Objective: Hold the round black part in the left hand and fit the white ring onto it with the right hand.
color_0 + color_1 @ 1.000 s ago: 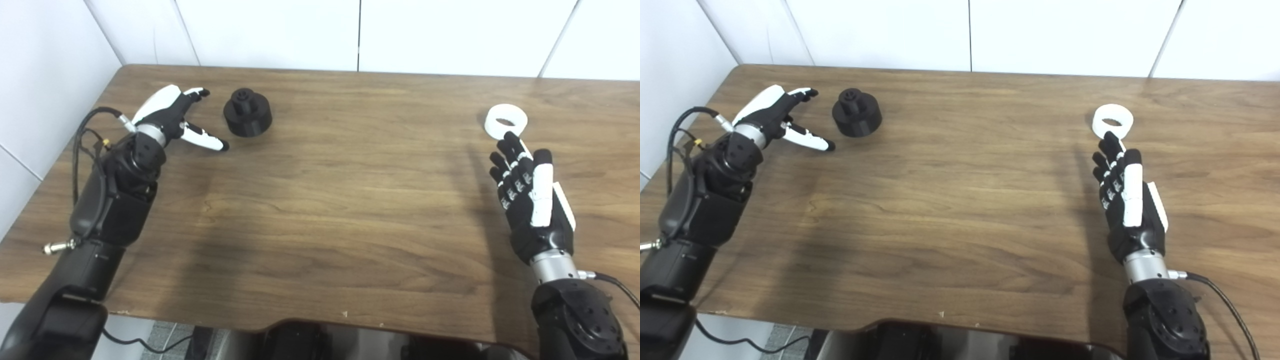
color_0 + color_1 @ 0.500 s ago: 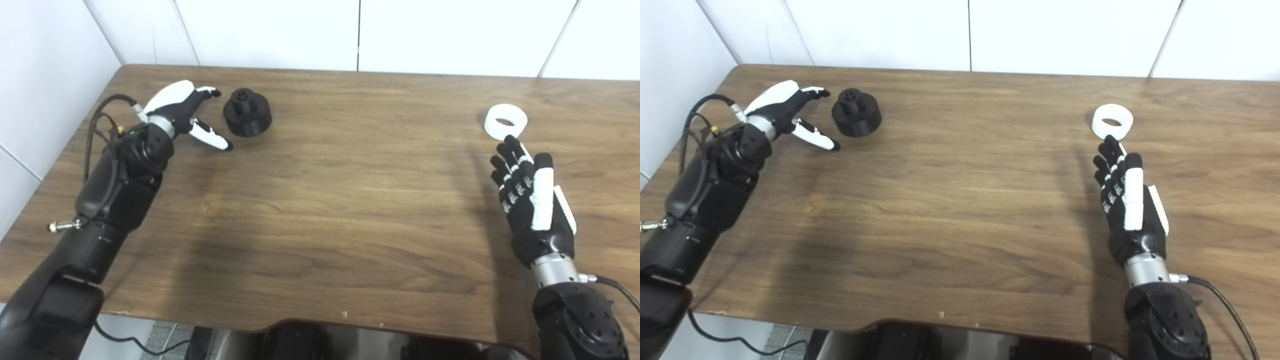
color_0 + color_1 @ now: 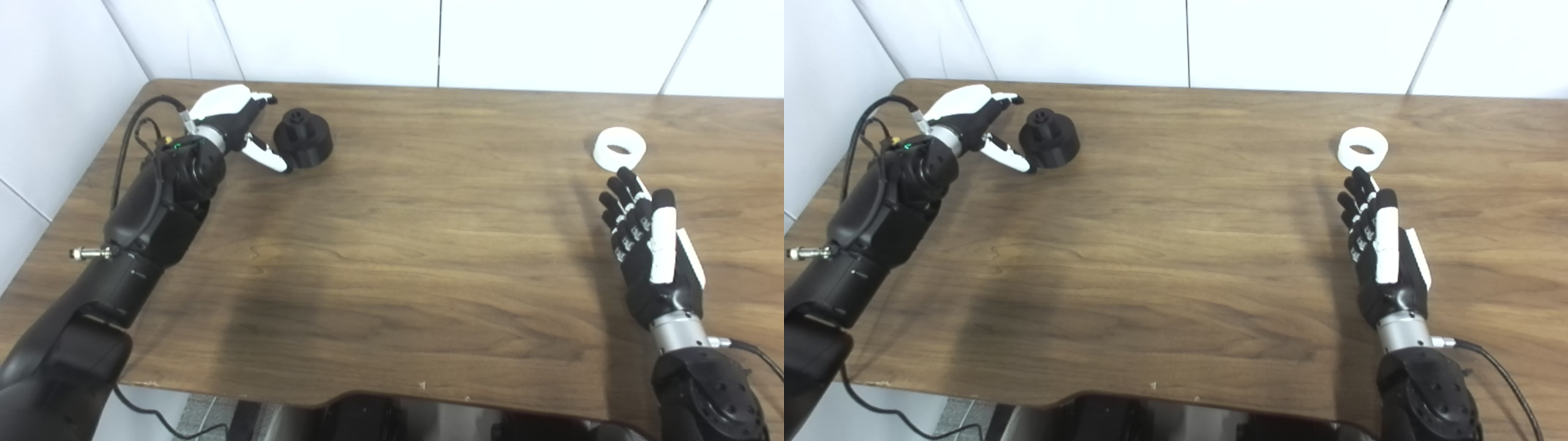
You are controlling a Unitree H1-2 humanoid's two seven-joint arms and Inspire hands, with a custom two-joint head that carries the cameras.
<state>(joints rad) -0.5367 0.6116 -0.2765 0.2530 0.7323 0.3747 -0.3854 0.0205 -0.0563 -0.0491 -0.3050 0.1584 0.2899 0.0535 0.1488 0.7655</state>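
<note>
Right hand (image 3: 649,251) nearest, flat and spread, fingertips just short of the white ring (image 3: 620,149) on the wooden table (image 3: 429,245). Farther off, left hand (image 3: 236,122) spread beside the round black part (image 3: 303,138). Grasp step in hand; next, closing round it.

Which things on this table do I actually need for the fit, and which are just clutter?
Needed for the job:
- round black part, standing on the table by the open left hand
- white ring, lying flat just beyond the open right hand

Just lying about:
- nothing else shows on the wooden table
</note>
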